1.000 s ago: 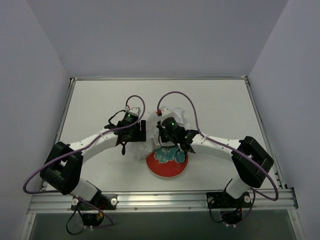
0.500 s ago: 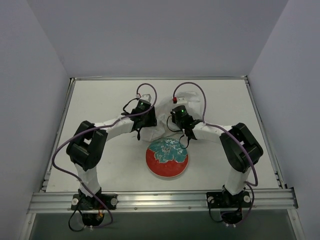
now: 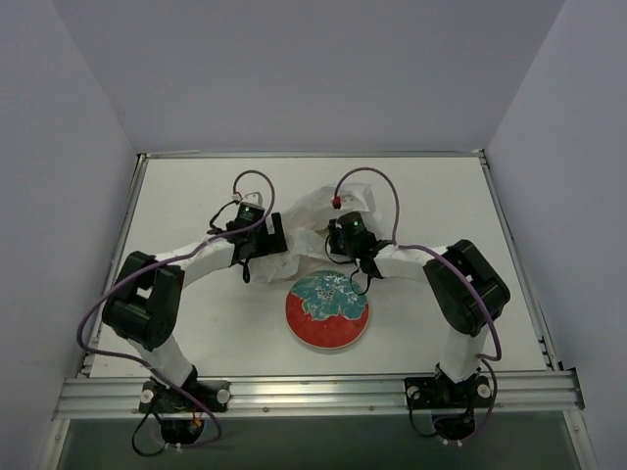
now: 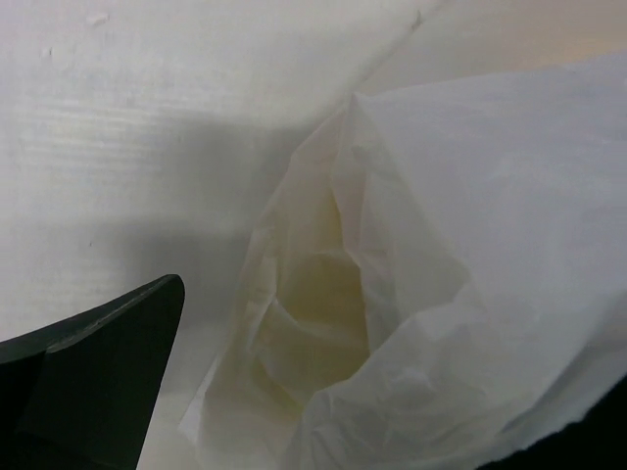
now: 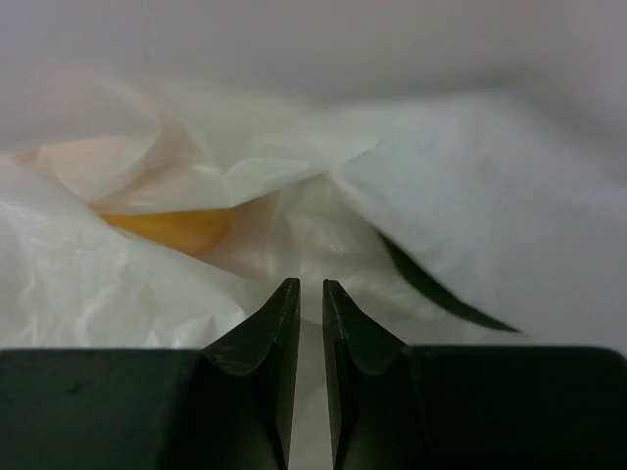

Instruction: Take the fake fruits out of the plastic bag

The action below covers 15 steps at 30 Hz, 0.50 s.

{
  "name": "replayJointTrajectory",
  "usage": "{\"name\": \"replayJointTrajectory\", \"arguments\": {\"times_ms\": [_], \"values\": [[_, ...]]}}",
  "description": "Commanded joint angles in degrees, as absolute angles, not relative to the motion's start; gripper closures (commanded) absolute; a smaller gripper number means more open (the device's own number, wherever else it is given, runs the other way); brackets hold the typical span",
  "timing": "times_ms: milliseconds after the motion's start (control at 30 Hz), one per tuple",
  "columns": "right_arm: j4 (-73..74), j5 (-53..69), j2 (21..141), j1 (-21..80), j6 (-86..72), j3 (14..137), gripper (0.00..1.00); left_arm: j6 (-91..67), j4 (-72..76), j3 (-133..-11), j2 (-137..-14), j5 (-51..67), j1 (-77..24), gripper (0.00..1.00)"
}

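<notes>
Film of one whitish plastic bag [image 3: 318, 208] lies crumpled on the surface [image 3: 186, 215], just beyond the far edge of one red-and-teal plate [image 3: 327, 341], and both arms reach in to it from either side.

Of the fake fruits only two can be made out, both inside the bag and seen through it in the right wrist view. One orange-yellow fruit [image 5: 176, 228] shows as a curved patch under a fold on the left. One dark green fruit [image 5: 441, 291] shows only as a thin sliver under the film on the right. From above, no fruit can be picked out; the wrinkled bag and the two wrists cover that spot.

The right pincer [image 5: 311, 305] is closed to a thin slit at the bag's near edge, and whitish film shows in the slit, so it looks pinched on the bag.

The left pincer [image 3: 278, 246] sits at the bag's left side with its jaws spread wide. In its own view one dark finger [image 4: 93, 377] fills the lower left corner, the other is cut off at the lower right corner, and loose folds with a faint yellowish tint lie between them, ungripped.
</notes>
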<state>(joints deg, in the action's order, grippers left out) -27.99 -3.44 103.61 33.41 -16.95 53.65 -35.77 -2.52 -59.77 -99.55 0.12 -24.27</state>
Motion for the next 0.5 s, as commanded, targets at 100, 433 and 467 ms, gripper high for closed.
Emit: {"name": "replayJointTrajectory", "arguments": {"times_ms": [100,433,467], "values": [[-30.0,-3.5,97.7,36.6,-19.3,48.9,0.88,-34.1,-10.7,-56.3,-80.0,3.8,-25.0,0.03],[-27.2,-6.6,90.5,36.7,-18.7,46.9,0.89,-30.5,-31.4,-58.2,-61.5,-0.9,-27.0,0.10],[-27.2,-7.2,90.1,36.8,-18.7,46.8,0.89,-30.1,-32.3,-59.2,-60.7,-0.6,-27.5,0.25]]}}
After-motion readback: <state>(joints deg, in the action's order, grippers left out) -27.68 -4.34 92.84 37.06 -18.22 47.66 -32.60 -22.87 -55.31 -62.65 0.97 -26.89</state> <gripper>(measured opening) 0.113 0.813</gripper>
